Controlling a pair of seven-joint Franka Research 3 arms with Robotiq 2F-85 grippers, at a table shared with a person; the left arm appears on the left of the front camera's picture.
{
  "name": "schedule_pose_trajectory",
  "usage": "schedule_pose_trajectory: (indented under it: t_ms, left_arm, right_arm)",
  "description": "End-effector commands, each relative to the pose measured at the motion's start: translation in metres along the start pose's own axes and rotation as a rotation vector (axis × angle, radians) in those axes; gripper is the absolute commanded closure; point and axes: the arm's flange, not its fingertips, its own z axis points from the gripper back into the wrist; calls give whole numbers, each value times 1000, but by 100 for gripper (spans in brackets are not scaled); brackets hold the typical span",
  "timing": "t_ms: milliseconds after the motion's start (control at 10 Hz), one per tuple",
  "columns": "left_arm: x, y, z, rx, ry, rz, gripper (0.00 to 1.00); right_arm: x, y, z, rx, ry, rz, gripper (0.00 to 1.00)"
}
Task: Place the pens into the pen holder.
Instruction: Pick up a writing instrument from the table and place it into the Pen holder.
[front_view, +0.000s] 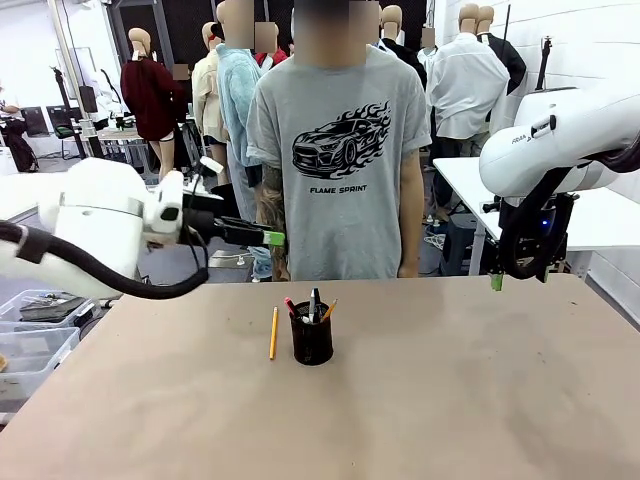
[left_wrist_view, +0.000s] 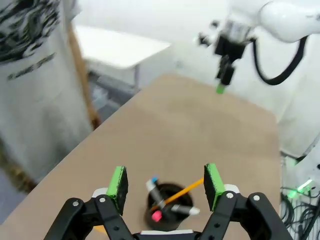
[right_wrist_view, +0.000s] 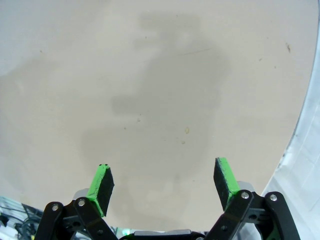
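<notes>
Grey T-shirt (front_view: 340, 215), just below its flaming car graphic (front_view: 340, 142): "FLAME SPRINT". Small print on right arm (front_view: 548, 135): illegible.

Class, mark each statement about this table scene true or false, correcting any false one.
1. A yellow-orange pencil lies on the brown table beside the black mesh pen holder. True.
2. The pen holder is empty. False: pens stand in it.
3. The left gripper is open. True.
4. The right gripper grips a pen. False: it is open, holding nothing.
</notes>
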Motion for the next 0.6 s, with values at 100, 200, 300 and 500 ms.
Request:
schedule_pose_trajectory:
  t_ms: [100, 200, 300, 500]
  left_arm:
    - [30, 5, 23, 140, 350, 59, 20]
    - [38, 10, 27, 225, 486, 111, 20]
    - [41, 12, 26, 266, 574, 132, 20]
    - [38, 15, 19, 346, 700, 195, 20]
  right_arm:
    - [0, 0, 0, 0, 6, 1, 0]
    - [0, 0, 0, 0, 6, 1, 0]
    - [0, 0, 0, 0, 6, 1, 0]
    - [0, 0, 0, 0, 6, 1, 0]
